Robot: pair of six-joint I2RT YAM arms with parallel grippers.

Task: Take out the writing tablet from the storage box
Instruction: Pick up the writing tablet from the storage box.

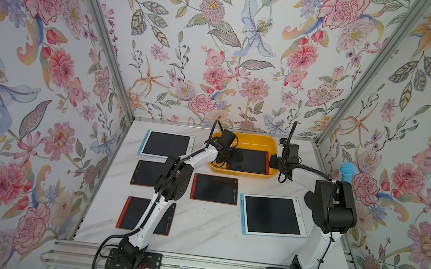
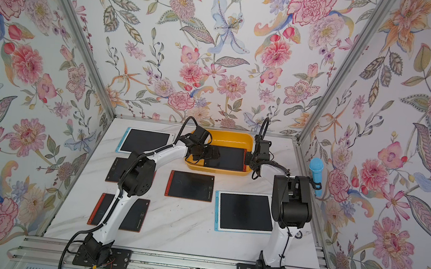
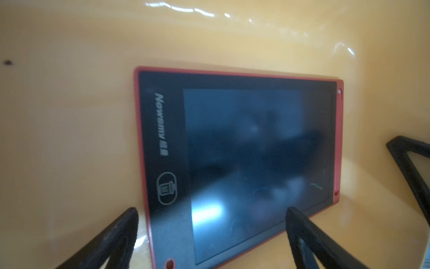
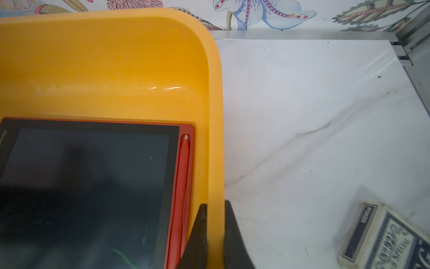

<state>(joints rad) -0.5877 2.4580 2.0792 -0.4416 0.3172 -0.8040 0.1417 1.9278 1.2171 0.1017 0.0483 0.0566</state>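
Observation:
The yellow-orange storage box (image 1: 250,140) (image 2: 225,136) stands at the back of the table. Flat inside it lies a red-framed writing tablet (image 1: 250,160) (image 2: 227,157) (image 3: 244,151) (image 4: 81,186) with a dark screen and a red stylus along one edge. My left gripper (image 1: 230,155) (image 3: 211,210) is down inside the box, open, with its fingers either side of the tablet's left end and touching nothing that I can see. My right gripper (image 1: 274,162) (image 4: 216,205) is shut on the box's right rim (image 4: 216,116), one finger inside the wall and one outside.
Three more red-framed tablets (image 1: 214,188) (image 1: 148,173) (image 1: 145,216) and two blue-framed ones (image 1: 167,144) (image 1: 271,216) lie on the marble table. A blue microphone (image 1: 347,171) stands by the right wall. A card pack (image 4: 384,240) lies right of the box.

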